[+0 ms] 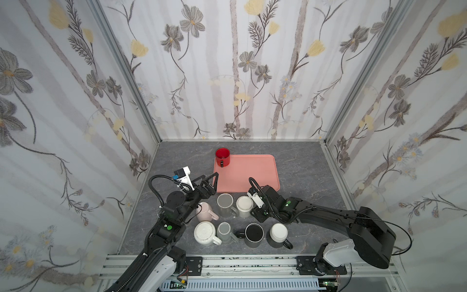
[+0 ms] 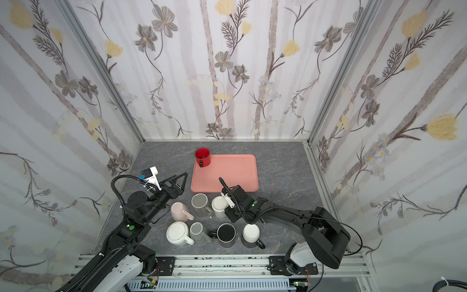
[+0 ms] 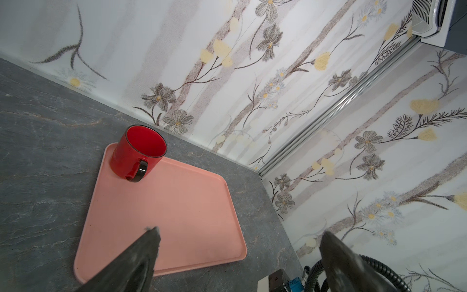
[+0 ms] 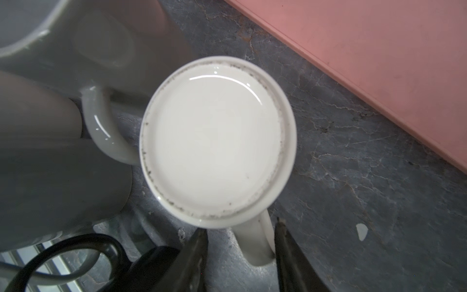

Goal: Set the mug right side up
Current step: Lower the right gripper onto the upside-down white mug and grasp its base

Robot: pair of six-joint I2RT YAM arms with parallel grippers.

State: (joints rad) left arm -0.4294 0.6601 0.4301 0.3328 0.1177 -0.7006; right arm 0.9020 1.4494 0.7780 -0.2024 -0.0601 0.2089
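Grey mug crowds white mug; free gap twd tray.

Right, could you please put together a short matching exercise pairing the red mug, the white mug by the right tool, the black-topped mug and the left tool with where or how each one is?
Column one:
1. red mug
2. white mug
3. black-topped mug
4. left tool

Column two:
A. base up, handle between the fingers of the right tool
B. open, holding nothing
C. upright on a corner of the pink tray
D. on the table, in the row nearest the robot's base

Pairs: 1-C, 2-A, 3-D, 4-B.
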